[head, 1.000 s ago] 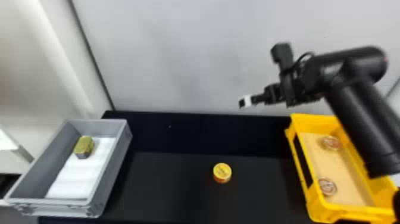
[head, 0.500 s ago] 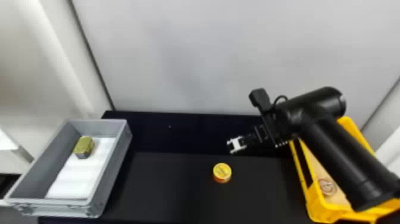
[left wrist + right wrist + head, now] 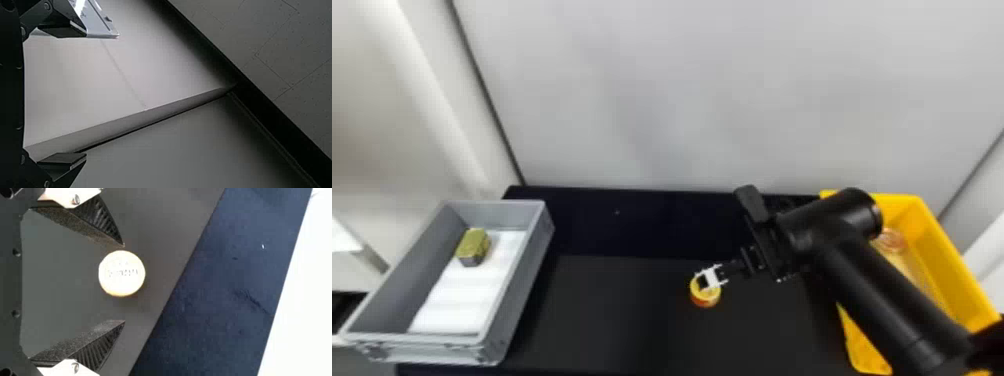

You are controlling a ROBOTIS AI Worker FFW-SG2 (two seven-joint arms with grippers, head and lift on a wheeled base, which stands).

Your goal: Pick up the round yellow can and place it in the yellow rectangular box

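The round yellow can stands on the black table, and the right gripper is right over it in the head view. In the right wrist view the can lies between the tips of the open right gripper, closer to one finger than the other and touching neither. The yellow rectangular box is at the right, partly hidden behind the right arm, with a round can inside. The left gripper stands open with nothing between its fingers, facing a pale wall.
At the left is a grey box holding a small green-gold block and a white sheet. A pale wall rises behind the black table. The right forearm spans the yellow box.
My right arm has come down and to the left, from above the table's back edge to over the yellow can. The can has stayed in place.
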